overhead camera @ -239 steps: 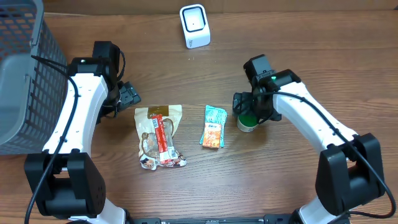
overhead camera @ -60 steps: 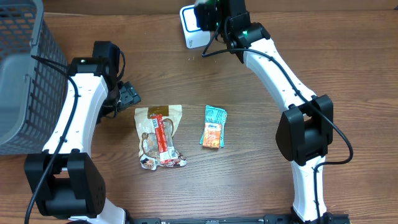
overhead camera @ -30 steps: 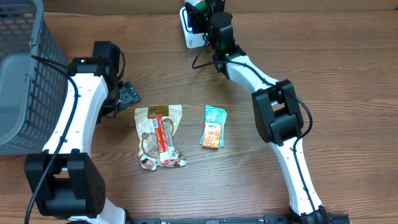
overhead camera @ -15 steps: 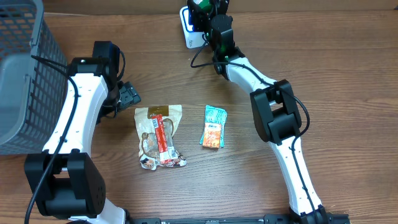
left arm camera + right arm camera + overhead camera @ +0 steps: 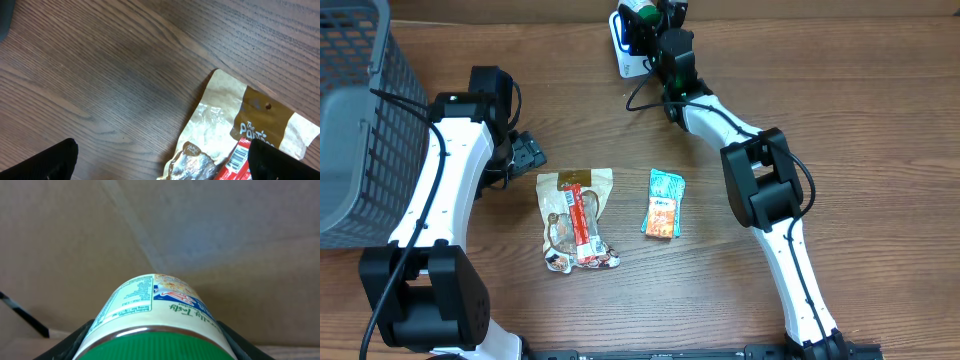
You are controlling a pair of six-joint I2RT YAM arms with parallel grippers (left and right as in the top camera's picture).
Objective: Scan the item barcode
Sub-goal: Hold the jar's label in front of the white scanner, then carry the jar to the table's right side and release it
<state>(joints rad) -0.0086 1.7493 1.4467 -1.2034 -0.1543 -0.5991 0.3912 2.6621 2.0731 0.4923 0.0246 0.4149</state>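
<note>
Right tool [image 5: 650, 12] clamped around green-lidded can [image 5: 155, 310] at white scanner [image 5: 624, 45]; left tool [image 5: 528, 155] spread wide.

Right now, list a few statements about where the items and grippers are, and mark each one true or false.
1. The right gripper holds the green-lidded can. True.
2. The green-lidded can stands on the table. False: it is held up in front of the white scanner.
3. The left gripper is open and holds nothing. True.
4. The brown snack pouch lies in the basket. False: it lies on the table beside the teal packet, outside the basket.
</note>
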